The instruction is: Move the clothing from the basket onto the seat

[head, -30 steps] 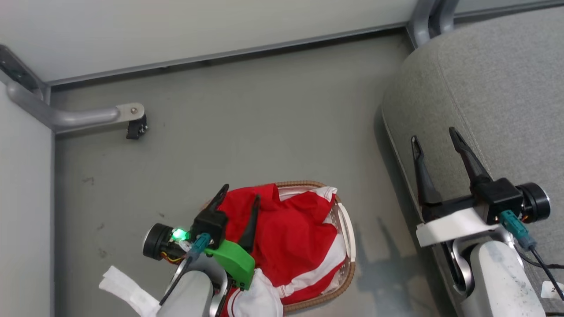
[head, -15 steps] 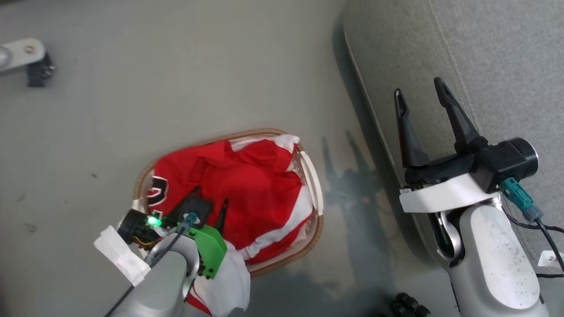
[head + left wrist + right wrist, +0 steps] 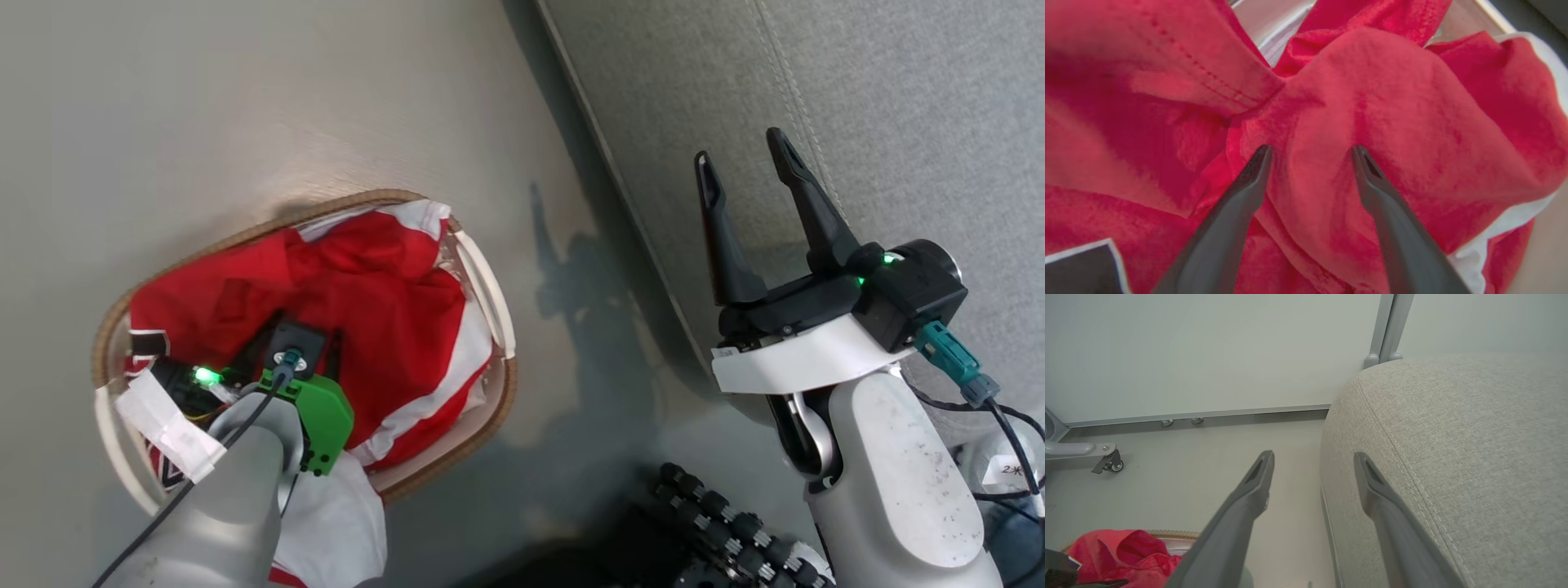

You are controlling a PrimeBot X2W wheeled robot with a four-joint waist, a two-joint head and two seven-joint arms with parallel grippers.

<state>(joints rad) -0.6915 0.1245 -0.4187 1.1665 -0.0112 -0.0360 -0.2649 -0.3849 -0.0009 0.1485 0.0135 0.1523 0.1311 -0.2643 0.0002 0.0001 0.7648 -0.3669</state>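
Reaching left gripper (image 3: 1311, 150): its two fingers are spread wide and hold nothing yet. The tips look pushed down onto the red cloth, so a hump of it sits between them, ready for a pinch.
Clothing (image 3: 1404, 122): right at the tips and all around them. It is soft and bunched up in the basket, so a fold is the easy bit to grab.
Basket (image 3: 488, 286): under and around the left gripper, on the floor. Its rim holds the pile together, and some white cloth hangs over the side by the arm.
Floor (image 3: 245, 98): a grey strip between the basket and the seat.
Right gripper (image 3: 740, 149): well apart from the left one, off to its right. Its fingers are spread with nothing in them. It hangs by the seat's edge, I think to stay out of the way.
Seat (image 3: 898, 98): farthest from the left gripper, just beside the right one. The red clothes are not yet there, so the job looks only just begun.
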